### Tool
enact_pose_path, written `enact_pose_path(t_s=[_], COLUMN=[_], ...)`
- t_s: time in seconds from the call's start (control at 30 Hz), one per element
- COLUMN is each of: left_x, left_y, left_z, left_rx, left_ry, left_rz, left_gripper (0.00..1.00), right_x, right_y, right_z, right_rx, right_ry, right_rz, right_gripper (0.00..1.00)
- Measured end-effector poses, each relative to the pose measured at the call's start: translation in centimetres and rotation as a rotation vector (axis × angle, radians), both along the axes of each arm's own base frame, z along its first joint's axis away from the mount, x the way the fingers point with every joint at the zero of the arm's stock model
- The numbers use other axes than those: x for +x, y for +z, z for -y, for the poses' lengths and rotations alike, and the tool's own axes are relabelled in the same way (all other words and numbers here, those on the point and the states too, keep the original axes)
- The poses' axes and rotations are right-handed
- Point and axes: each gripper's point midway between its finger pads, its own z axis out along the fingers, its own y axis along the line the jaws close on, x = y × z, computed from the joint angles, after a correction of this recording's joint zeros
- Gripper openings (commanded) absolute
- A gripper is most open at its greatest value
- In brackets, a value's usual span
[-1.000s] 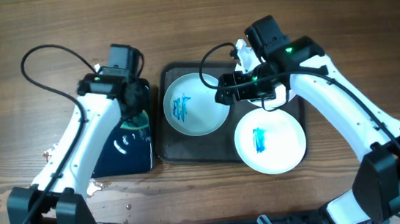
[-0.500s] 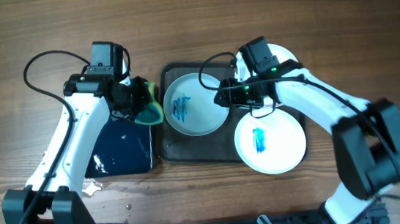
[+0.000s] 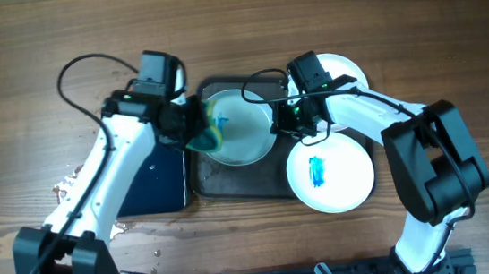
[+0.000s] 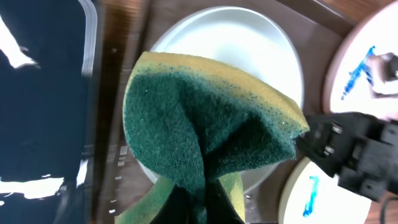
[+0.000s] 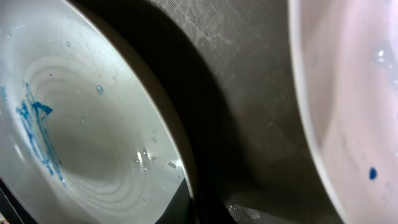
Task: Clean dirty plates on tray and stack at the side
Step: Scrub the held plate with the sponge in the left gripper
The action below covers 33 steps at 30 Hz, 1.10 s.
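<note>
On the dark tray (image 3: pixel 231 189) lie three white plates. The left plate (image 3: pixel 246 130) has a blue smear (image 5: pixel 37 124); my right gripper (image 3: pixel 276 123) is shut on its right rim (image 5: pixel 183 168). Over that plate's left side hangs a green and yellow sponge (image 3: pixel 206 133), folded, with my left gripper (image 3: pixel 193 126) shut on it. In the left wrist view the sponge (image 4: pixel 205 124) hides most of the plate (image 4: pixel 249 37). The front right plate (image 3: pixel 329 172) shows a blue smear. My right arm partly hides the back right plate (image 3: pixel 342 66).
A smaller glossy black tray (image 3: pixel 154 180) lies left of the dark tray, under my left arm. Crumbs and water drops (image 3: pixel 69 181) speckle the wooden table near its left side. Cables loop above both wrists.
My left arm has carried the sponge right, from over the black tray to over the left plate. My right gripper moved in and shut on that plate's rim.
</note>
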Motion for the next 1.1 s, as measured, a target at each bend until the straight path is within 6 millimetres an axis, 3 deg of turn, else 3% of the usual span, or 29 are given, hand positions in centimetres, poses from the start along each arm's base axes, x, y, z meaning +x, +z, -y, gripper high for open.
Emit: enact_pose_path(t_s=[0.13, 0.23, 0.43, 0.63, 0.77, 0.9, 1.1], left_x=[-0.1, -0.9, -1.2, -0.5, -0.7, -1.8, -1.8], left_y=[-0.9, -4.4, -8.3, -9.6, -10.2, -10.4, -10.2], left_z=[3.5, 5.3, 5.9, 7.0, 5.6, 2.1, -1.8], left_rx=[-0.012, 0.018, 0.047, 0.021, 0.101, 0.264, 0.435], left_ry=[-0.095, -0.15, -0.169, -0.177, -0.084, 0.037, 0.173], left_rz=[0.018, -0.06, -0.135, -0.131, -0.197, -0.26, -0.253], left_gripper=[0.04, 0.04, 0.04, 0.04, 0.04, 0.04, 0.04], right_x=[-0.4, -1.1, -1.6, -1.8, -2.2, -3.2, -3.2], right_y=[0.0, 0.0, 0.2, 0.2, 0.2, 0.3, 0.3], right_z=[0.1, 0.3, 0.9, 0.8, 0.5, -1.0, -0.9], right_rx=[-0.006, -0.016, -0.053, -0.119, -0.16, -0.145, -0.144], right_ry=[0.014, 0.052, 0.15, 0.201, 0.205, 0.23, 0.202], right_rz=[-0.015, -0.023, 0.024, 0.072, 0.083, 0.071, 0.055], right_gripper=[0.04, 0.05, 0.05, 0.04, 0.04, 0.05, 0.04])
